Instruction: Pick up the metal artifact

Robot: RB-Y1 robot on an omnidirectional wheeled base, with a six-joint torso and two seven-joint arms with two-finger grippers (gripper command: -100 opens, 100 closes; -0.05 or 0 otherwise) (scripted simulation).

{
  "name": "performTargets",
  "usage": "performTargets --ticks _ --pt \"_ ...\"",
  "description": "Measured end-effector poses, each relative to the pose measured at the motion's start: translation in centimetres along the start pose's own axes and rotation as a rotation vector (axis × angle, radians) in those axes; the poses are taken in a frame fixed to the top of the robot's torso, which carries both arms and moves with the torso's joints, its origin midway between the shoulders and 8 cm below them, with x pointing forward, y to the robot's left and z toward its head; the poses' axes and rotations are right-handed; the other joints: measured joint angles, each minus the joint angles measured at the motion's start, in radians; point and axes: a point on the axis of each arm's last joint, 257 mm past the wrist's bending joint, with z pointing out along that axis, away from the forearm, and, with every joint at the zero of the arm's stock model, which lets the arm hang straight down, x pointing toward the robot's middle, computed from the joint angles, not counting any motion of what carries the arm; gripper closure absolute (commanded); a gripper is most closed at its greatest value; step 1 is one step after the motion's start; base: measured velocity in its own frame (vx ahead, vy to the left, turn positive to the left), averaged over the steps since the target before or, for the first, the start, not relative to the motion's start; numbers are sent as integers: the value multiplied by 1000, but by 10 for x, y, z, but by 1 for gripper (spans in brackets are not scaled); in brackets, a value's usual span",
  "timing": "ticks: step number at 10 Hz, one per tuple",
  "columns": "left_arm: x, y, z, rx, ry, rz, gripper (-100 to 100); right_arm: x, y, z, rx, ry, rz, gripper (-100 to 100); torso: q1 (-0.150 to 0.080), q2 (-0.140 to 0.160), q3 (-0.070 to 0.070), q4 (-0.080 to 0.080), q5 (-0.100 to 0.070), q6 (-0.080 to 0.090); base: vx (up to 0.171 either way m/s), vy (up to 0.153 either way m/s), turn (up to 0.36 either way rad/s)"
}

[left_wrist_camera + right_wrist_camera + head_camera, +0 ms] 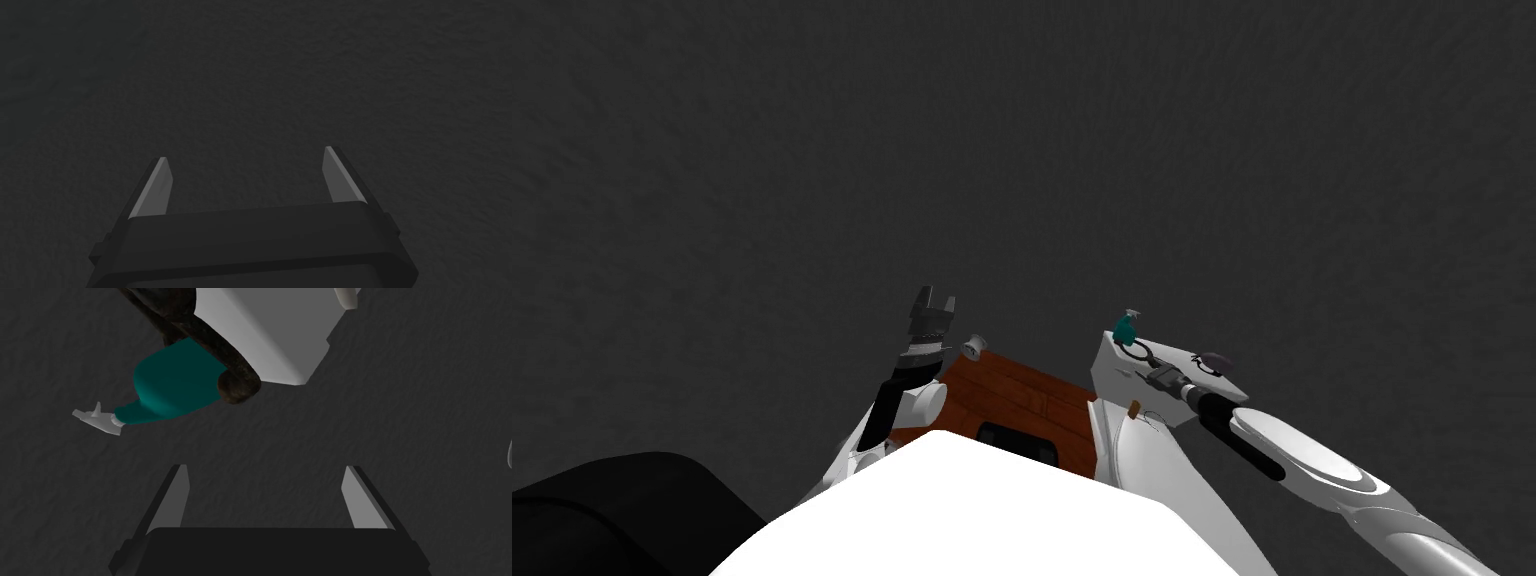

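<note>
Item: metal artifact (1137,351), a dark, rusty-looking loop lying on the white counter (1112,385), just beside a teal spray bottle (1124,325) at the counter's far corner. Right hand (265,475): fingers apart, holding nothing, with the artifact's curved bar ahead of the fingertips and not between them. Left hand (245,160): fingers apart, empty, raised over the dark grey floor (250,75), well apart from the artifact. Also on the counter: a dark rounded object (1214,362).
</note>
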Motion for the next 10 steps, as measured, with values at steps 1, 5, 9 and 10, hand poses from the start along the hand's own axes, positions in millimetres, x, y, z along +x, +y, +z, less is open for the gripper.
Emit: performTargets --ticks 1,5,9,10 --pt "0 0 0 0 0 0 0 13 -4 -2 3 31 -25 -100 0 0 0 0 0 1 -12 38 222" --pt "0 0 0 0 0 0 0 72 -35 -23 8 179 -147 -100 0 -1 0 0 0 1 -1 27 168" --pt "0 0 0 0 0 0 0 141 -62 -65 -20 345 -271 -100 0 -2 -1 -1 0 0 17 25 184" --pt "0 0 0 0 0 0 0 150 -67 -70 -20 369 -284 -100 0 -2 -1 -1 0 1 9 7 -8"
